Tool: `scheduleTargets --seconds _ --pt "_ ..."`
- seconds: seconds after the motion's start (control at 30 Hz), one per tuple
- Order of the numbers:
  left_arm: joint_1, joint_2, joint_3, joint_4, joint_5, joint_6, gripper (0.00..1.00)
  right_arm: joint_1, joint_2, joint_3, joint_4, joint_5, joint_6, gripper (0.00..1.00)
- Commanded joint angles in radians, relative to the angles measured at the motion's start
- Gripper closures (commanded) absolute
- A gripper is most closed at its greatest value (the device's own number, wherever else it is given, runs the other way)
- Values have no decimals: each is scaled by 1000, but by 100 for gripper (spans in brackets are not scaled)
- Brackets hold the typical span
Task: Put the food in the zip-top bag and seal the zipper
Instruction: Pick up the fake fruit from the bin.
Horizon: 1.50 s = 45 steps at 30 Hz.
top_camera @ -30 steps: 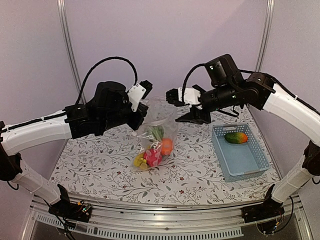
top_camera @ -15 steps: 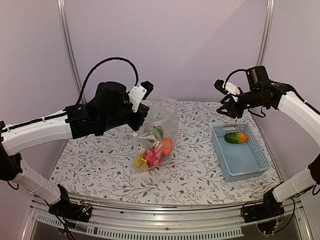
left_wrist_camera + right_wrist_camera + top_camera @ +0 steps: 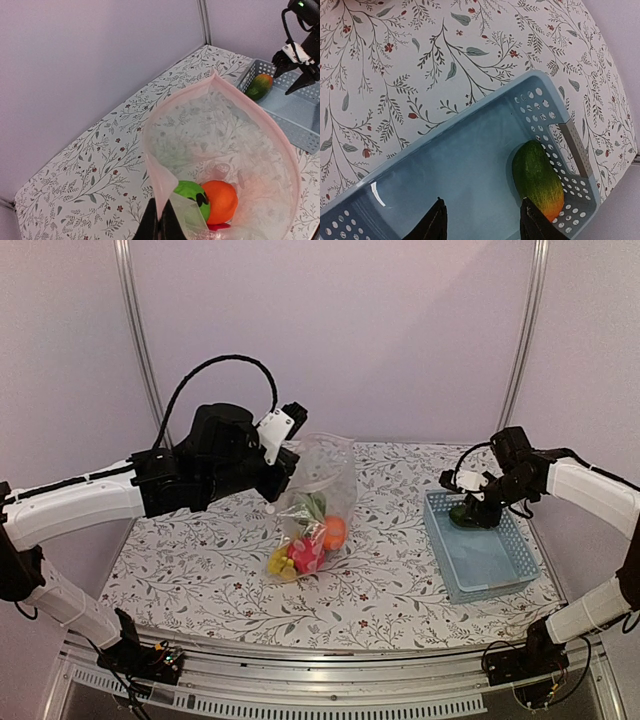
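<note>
Both arms out: left gripper (image 3: 159,223) pinches the bag's (image 3: 227,125) gaping rim; right gripper (image 3: 482,202) hangs spread above the mango (image 3: 538,178) at the basket's (image 3: 460,165) far end.

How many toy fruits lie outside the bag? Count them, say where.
1: the mango lies in the blue basket, by the open right gripper. The raised bag might hide another behind it.

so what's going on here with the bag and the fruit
The left gripper is pinched shut on the mouth edge of the clear bag, holding it up and open. Several toy fruits, including an orange, are already inside. The right gripper hangs open over the blue basket, beside the mango, the only fruit seen outside the bag. The bag is not sealed.
</note>
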Motion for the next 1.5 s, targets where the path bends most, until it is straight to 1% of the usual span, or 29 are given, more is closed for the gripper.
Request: scheduleTargets --seconds 0.0,0.1,0.23,0.37,0.43,0.5,0.63,0.93,1.13,1.23,1.47 --pt "3 16 4 -2 1 2 100 -19 -4 -10 49 109 -180 48" --pt "0 20 4 -2 0 3 100 -28 13 -22 110 156 -224 40" --pt "-2 23 5 -5 1 5 100 -33 51 -44 189 246 -320 35" --pt "-4 22 6 -6 -1 5 100 -50 103 -32 207 263 -359 32" --pt "-5 21 6 -6 -1 6 100 -59 130 -25 225 275 -365 26" --pt "-5 18 6 -7 -1 6 100 -69 153 -22 234 290 -367 22" --pt "-6 16 7 -8 0 8 100 -96 200 -24 256 294 -378 22" --pt "-7 14 8 -10 1 8 100 -138 268 -19 270 279 -378 25" --pt "-8 16 9 -10 6 7 100 -142 300 -18 278 265 -375 22" --pt "-8 15 9 -9 7 7 100 -142 316 -18 297 258 -367 17" --pt "-9 19 7 -9 8 8 100 -141 342 -27 316 249 -355 15"
